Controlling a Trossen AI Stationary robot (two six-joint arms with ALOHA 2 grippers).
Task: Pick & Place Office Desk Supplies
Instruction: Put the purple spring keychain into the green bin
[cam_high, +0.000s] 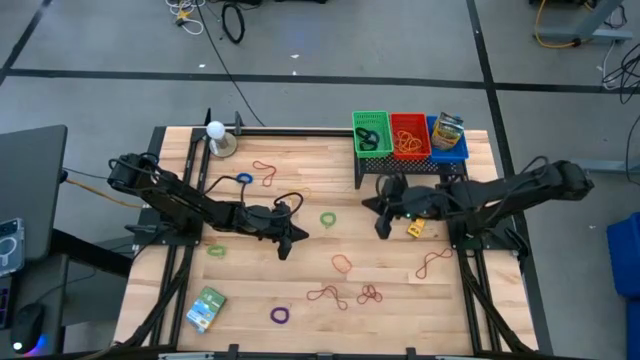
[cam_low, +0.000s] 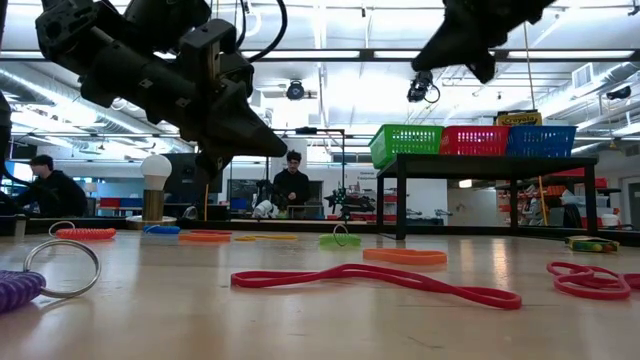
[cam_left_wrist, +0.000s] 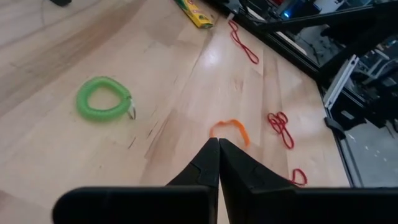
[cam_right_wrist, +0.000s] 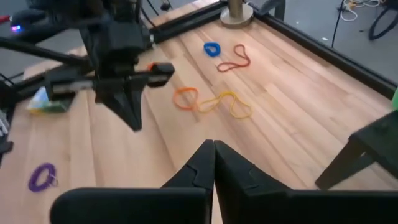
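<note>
On the pale planked wood counter (cam_high: 300, 300), thin rubber-band loops (cam_high: 340, 295) and a coiled green ring (cam_high: 328, 219) lie scattered around the yellow crayon box (cam_high: 415, 230), while both dark grippers, left (cam_high: 287, 243) and right (cam_high: 380, 224), hover empty with fingers pressed together, their tips indistinct from above.

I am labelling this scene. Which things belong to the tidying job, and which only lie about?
Job: green ring, orange band, red bands, purple ring, blue ring, packet, crayon box.
Not job: white ball, floor cables.
</note>
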